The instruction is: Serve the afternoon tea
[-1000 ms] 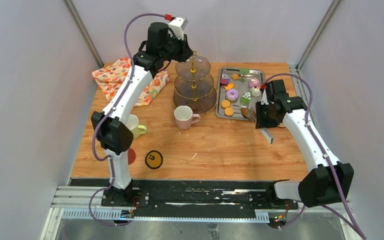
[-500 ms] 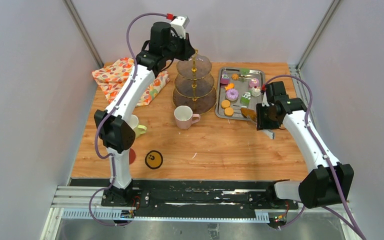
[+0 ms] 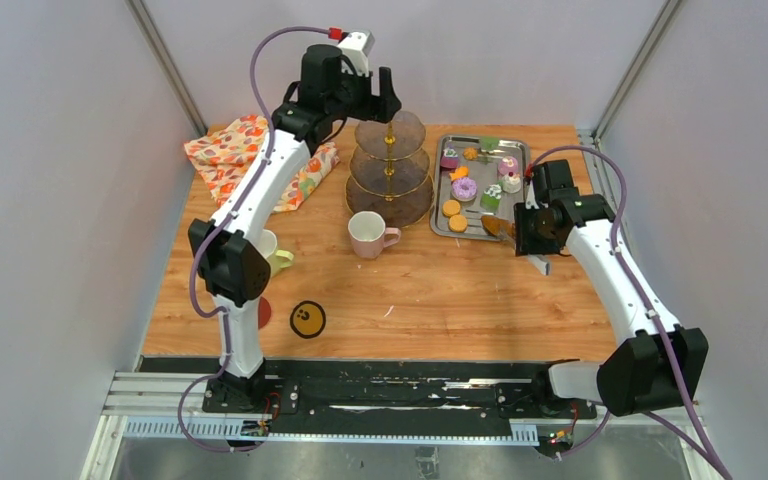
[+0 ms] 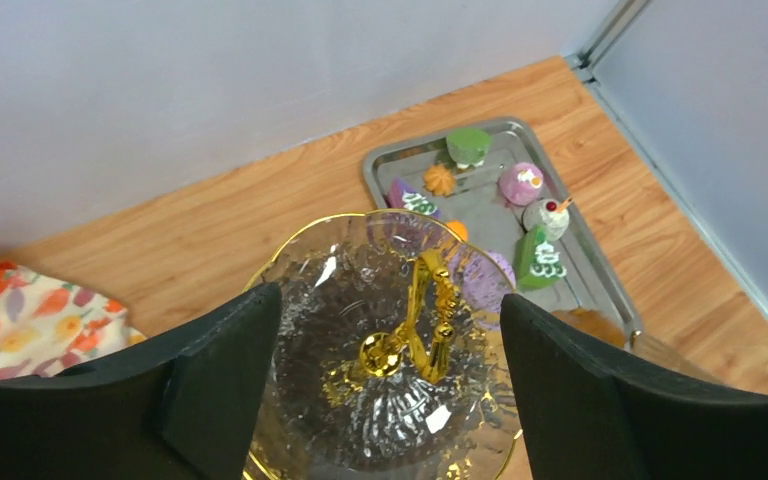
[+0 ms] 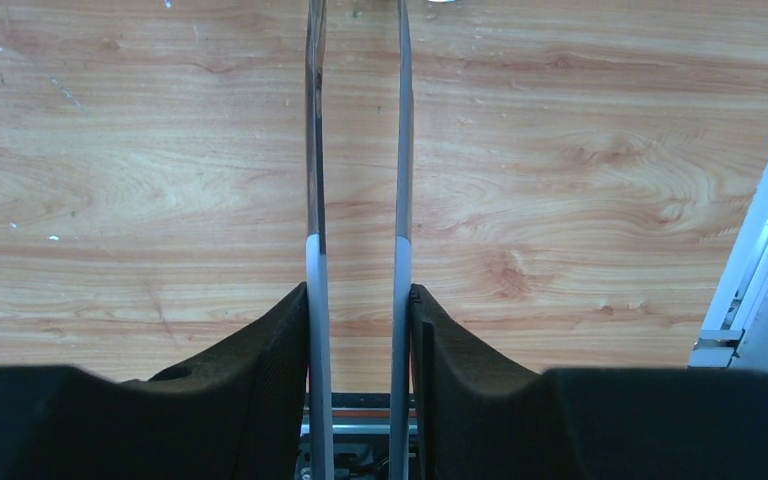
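White arms (image 3: pixel 260 185), blk joints (image 3: pixel 228 270) — purple cables (image 3: pixel 257 62)

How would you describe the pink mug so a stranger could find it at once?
Find the three-tier glass stand at the back of the wooden table. The pink mug stands just in front of it, handle pointing right; the other mug, far left, is yellow-green.

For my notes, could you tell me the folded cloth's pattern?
Folded cloth: orange-green floral print on white; top external view.
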